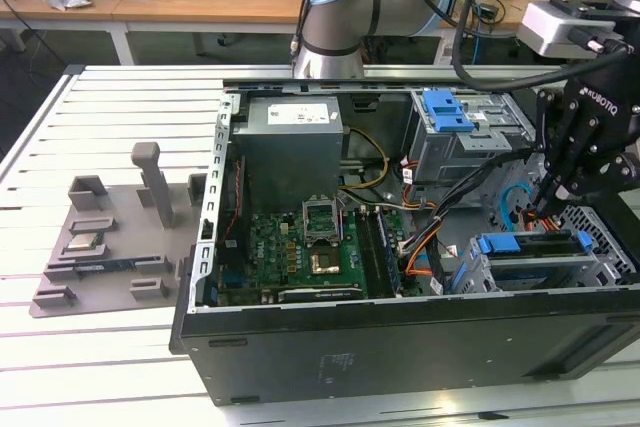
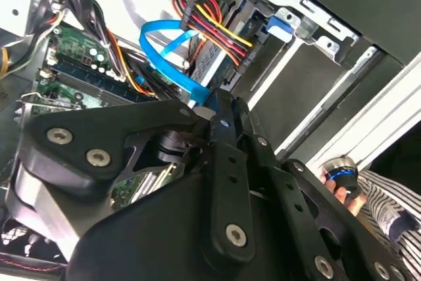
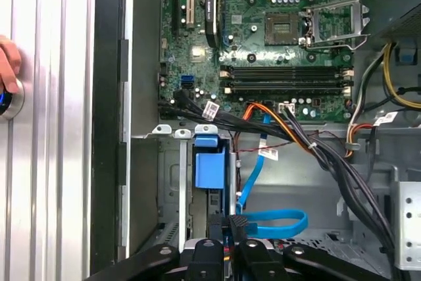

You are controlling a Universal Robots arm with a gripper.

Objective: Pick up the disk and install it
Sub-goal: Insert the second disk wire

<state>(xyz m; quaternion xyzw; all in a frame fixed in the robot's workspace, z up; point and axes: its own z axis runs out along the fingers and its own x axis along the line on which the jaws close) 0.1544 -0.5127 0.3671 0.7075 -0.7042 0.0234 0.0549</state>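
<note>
Black hand (image 1: 543, 209) low beside blue-framed disk (image 1: 530, 247) in its bay, fingers nearly together, holding a cable.

In the exterior view the open computer case (image 1: 300, 347) sits right of the fixture plate (image 1: 110, 247) — both on the slatted table (image 1: 60, 367).

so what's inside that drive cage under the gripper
The drive cage holds the disk, edge-on, its blue carrier frame showing. The gripper sits right above it, covering the disk's rear end.

The disk (image 1: 535, 252), blue-framed (image 3: 209, 169), sits edge-up in the case's drive cage, apparently fully seated; its label is hidden.
</note>
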